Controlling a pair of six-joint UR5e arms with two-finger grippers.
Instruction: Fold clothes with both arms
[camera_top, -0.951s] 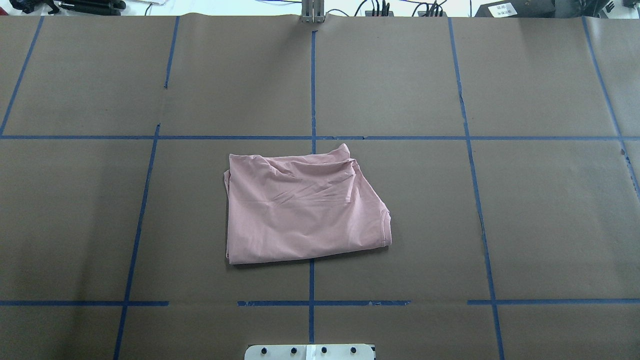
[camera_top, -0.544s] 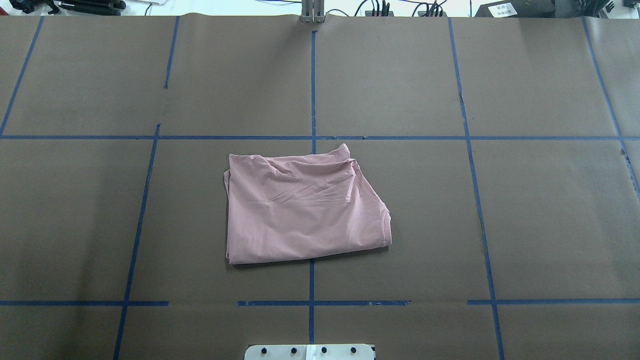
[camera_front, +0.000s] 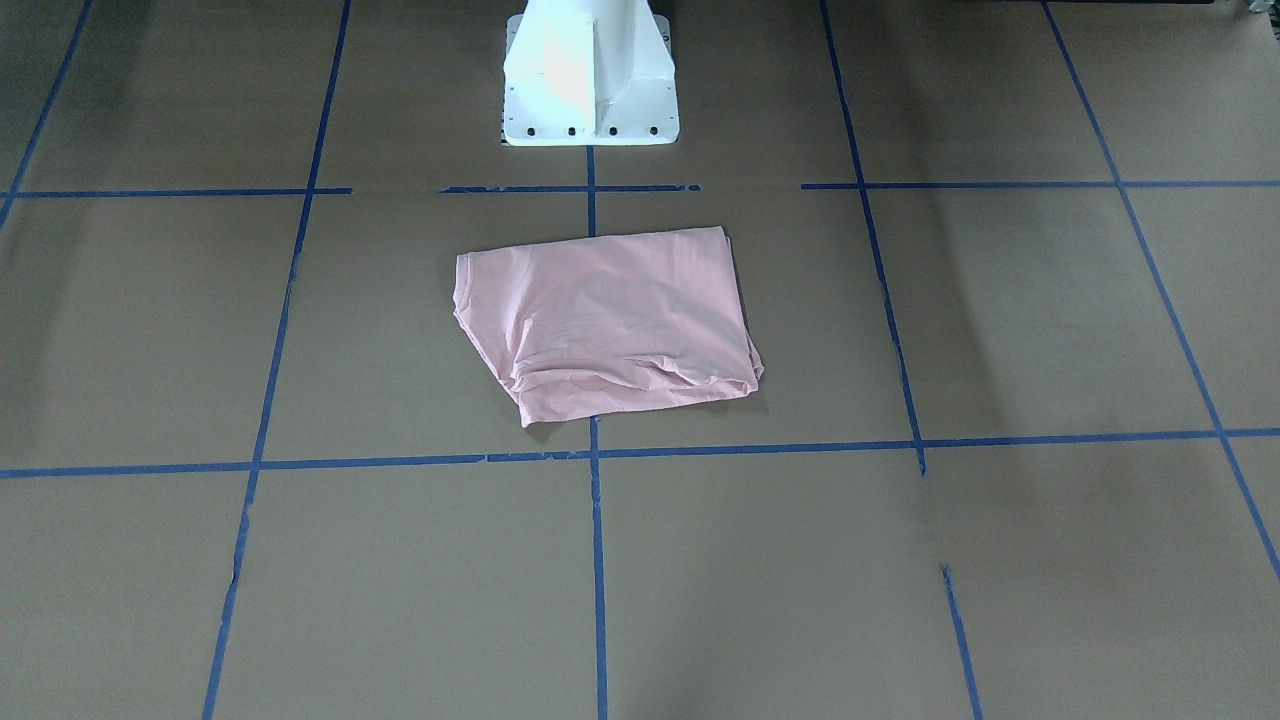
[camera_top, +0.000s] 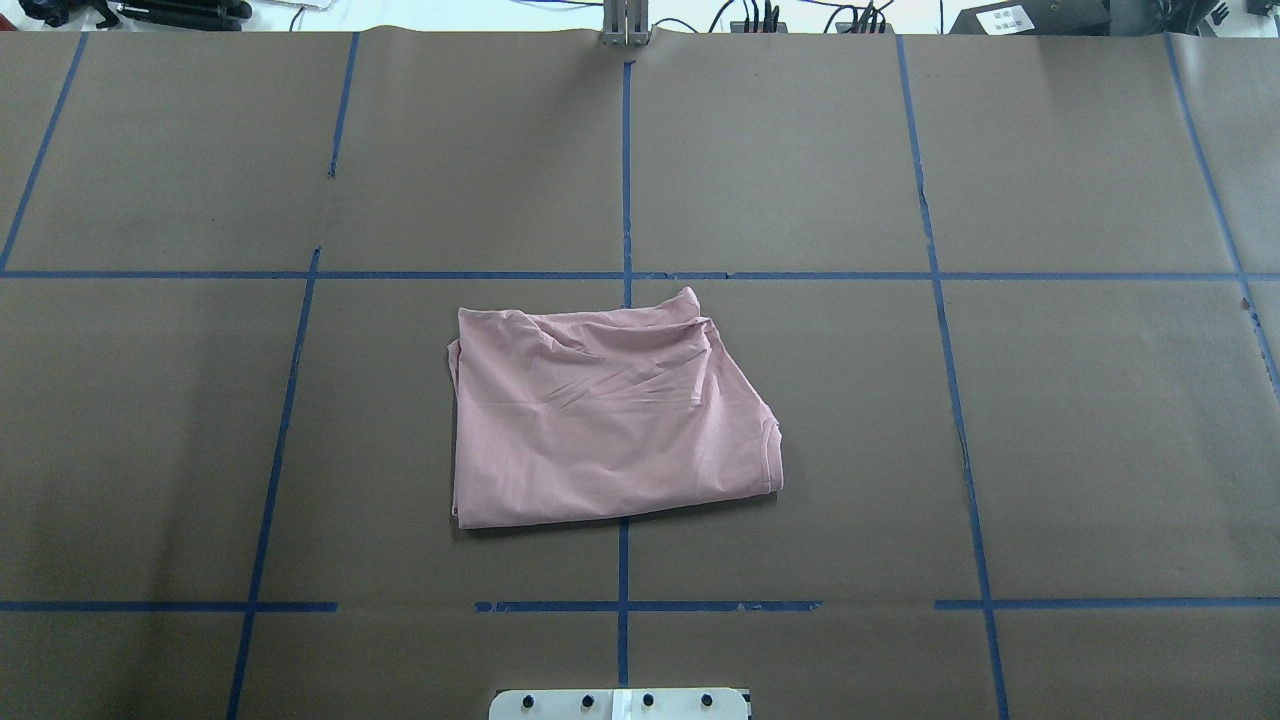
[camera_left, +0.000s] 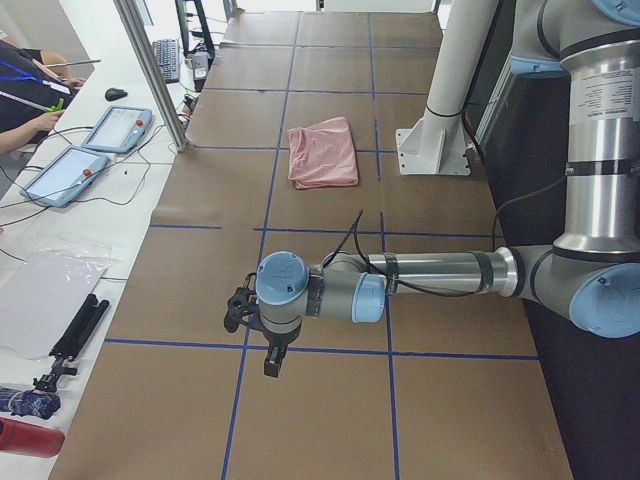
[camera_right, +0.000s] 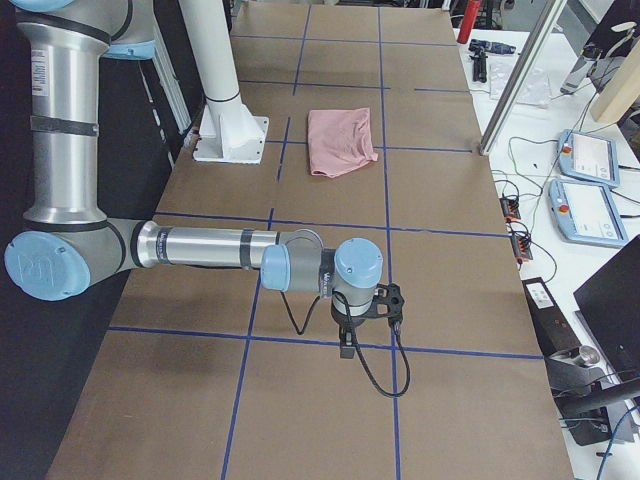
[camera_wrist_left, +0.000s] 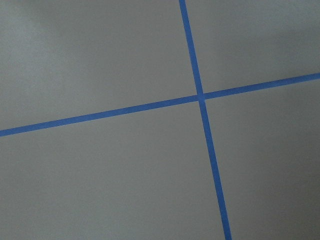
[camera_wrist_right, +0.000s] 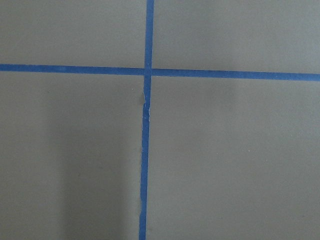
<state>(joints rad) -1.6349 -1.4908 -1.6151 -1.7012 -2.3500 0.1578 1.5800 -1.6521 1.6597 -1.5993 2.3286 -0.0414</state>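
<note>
Brown paper covers the whole table (camera_top: 1100, 450), ruled into big squares by blue tape (camera_top: 626, 170). Both side cameras are dominated by one arm each: the left arm (camera_left: 430, 275) and the right arm (camera_right: 200, 245) reach out low over opposite ends of the table. Between them the white pedestal (camera_front: 590, 80) stands at the robot's edge. The pink T-shirt (camera_top: 600, 430) lies just in front of it, well apart from both grippers. It is folded into a compact packet with the plain side up and no print showing. Over the last second the overhead picture has not altered: same outline, same rumpled far edge, no arm in frame. That suggests the folding is finished or paused, with the arms parked clear. Only the side views show the left gripper (camera_left: 271, 362) and the right gripper (camera_right: 346, 345), each pointing down, and from there I cannot tell how wide the jaws stand. Neither has cloth in it. The overhead and front-facing views miss the arms but give the shirt's shape, the front one showing the bunched edge (camera_front: 640, 385) best. Beneath each set of jaws the wrist cameras show only bare paper and a tape crossing (camera_wrist_left: 201, 96) (camera_wrist_right: 148, 70).
</note>
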